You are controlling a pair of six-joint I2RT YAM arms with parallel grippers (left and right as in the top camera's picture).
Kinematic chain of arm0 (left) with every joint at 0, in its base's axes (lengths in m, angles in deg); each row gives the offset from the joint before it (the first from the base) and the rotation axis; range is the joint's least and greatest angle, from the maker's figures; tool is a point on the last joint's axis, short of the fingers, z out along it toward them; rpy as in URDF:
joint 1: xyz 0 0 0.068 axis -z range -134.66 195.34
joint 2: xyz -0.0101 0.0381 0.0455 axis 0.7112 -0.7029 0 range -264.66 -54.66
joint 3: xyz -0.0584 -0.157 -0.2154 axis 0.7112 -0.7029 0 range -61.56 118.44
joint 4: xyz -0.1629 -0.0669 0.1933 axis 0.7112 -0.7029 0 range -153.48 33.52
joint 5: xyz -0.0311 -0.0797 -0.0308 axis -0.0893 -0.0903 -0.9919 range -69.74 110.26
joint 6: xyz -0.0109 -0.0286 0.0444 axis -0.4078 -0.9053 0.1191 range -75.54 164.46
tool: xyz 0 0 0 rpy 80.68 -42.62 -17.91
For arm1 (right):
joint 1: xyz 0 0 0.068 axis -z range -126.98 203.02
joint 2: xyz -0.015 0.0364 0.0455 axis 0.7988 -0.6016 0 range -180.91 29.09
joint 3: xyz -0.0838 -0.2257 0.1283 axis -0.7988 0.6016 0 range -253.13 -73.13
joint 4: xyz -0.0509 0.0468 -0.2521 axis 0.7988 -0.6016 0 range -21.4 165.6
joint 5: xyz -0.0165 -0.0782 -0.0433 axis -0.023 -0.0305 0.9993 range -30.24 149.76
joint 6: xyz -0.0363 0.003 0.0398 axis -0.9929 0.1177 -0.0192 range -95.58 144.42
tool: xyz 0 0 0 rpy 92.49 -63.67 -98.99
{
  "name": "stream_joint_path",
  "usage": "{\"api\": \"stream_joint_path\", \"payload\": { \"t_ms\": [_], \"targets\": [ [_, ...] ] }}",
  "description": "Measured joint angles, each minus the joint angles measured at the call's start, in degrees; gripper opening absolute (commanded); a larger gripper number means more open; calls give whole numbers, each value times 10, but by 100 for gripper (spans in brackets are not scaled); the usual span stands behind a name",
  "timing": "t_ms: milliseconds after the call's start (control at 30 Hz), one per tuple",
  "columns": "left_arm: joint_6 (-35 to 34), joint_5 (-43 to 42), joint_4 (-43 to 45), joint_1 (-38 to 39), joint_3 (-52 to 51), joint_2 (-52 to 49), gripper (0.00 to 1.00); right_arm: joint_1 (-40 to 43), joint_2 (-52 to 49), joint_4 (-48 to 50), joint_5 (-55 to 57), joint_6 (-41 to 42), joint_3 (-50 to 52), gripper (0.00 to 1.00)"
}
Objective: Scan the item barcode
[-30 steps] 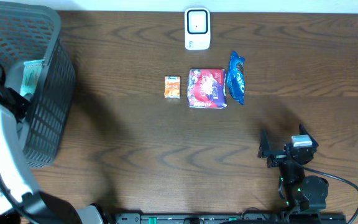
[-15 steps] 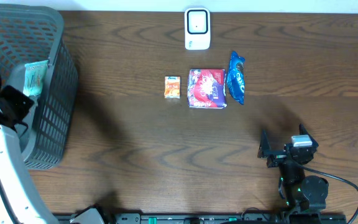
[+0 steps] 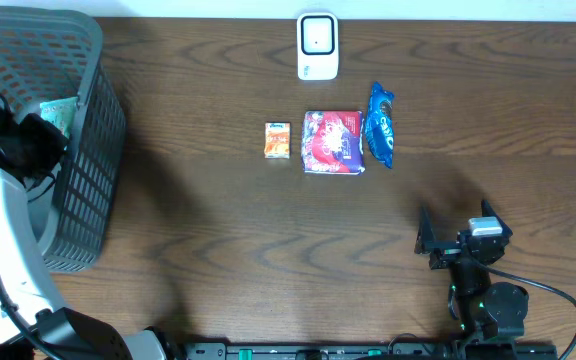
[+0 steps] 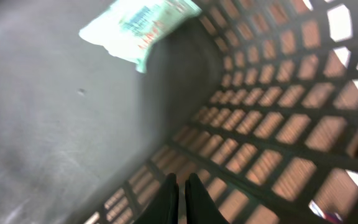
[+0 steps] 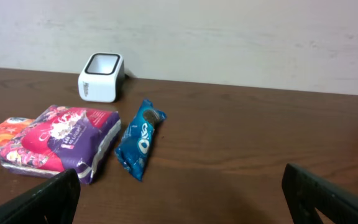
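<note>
Surface: dark brown wood-grain table (image 3: 218,230), bare over most of its width. Behind it is a plain pale wall (image 5: 229,37), lit evenly (no window or furniture shows in any view).

A white scanner (image 3: 317,46) stands at the far edge, close to the wall. Nearer the arms, three items lie in a row: a small orange packet (image 3: 278,140), a red-and-purple pack (image 3: 332,142), and a blue biscuit packet (image 3: 381,124). The blue one touches the pack's right side; the orange one lies just apart on its left.

A grey lattice basket (image 3: 88,150) stands at the table's left end, with a green-and-white packet (image 4: 138,25) lying on its floor towards one wall.

Left gripper (image 4: 180,183): inside the basket, its two dark fingers pressed together with nothing between them, well apart from the green-and-white packet.

Right gripper (image 5: 182,186): low over the near right of the table, jaws spread wide and empty, facing the row of items and the scanner from well back.

Hard to make out: from overhead the left wrist covers its own fingers and part of the green-and-white packet; the left wrist view is blurred, so the packet's print is unreadable; no barcode is legible on any item; the basket's left side and the left arm's base are cut off by the frame; only the tips of the right fingers show in its own camera.
</note>
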Motion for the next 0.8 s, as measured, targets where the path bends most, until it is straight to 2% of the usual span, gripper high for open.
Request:
{"api": "stream_joint_path", "payload": {
  "t_ms": [500,633,667,700,733,800],
  "targets": [
    [18,-43,-99,-2,0,56,7,0,0,0,0,0,0,99],
    [27,-43,-52,-1,0,56,8,0,0,0,0,0,0,99],
    [29,-42,-32,0,0,56,14,0,0,0,0,0,0,99],
    [31,-41,-3,0,0,56,25,0,0,0,0,0,0,99],
    [30,-40,20,0,0,56,29,0,0,0,0,0,0,99],
    [32,-41,44,0,0,54,31,0,0,0,0,0,0,99]
  ]
}}
